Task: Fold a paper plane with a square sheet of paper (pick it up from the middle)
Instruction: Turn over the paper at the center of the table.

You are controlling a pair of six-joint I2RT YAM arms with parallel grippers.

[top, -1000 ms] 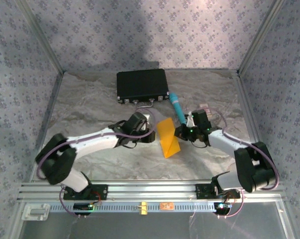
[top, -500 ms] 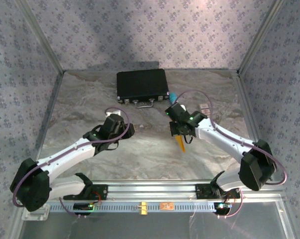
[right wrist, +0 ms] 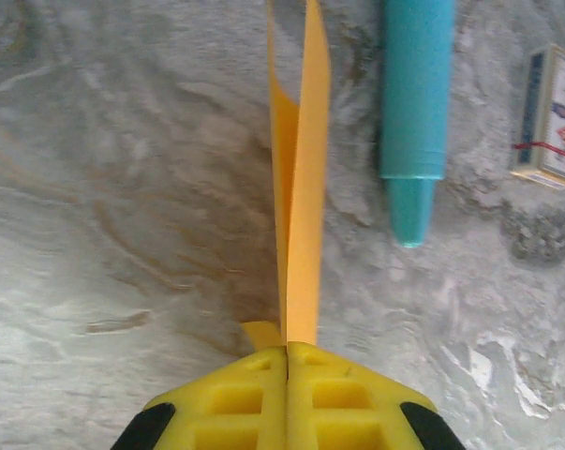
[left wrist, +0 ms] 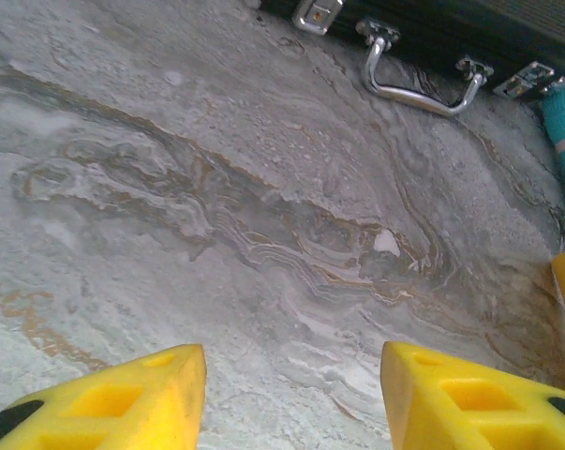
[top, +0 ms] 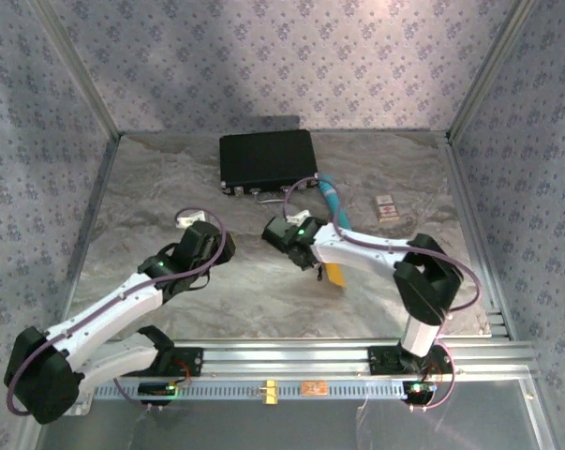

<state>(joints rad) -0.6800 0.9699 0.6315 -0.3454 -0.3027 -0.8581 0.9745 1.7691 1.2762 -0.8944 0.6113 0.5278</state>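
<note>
Left pincer [left wrist: 291, 375] let go, pulled back to left of centre, jaws apart, empty. Right pincer [right wrist: 288, 361] clamped shut on folded paper sheet [right wrist: 301, 187], swung it to mid-frame over bench [left wrist: 216, 234]. Likely: sheet now rides on one arm; plane folds not finished.

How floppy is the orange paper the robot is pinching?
Probably very light and thin: the folded paper shows two slim layers edge-on. The fold likely stiffens it, since it sticks straight out from the shut right end effector without drooping. It would probably crumple if squeezed hard.
</note>
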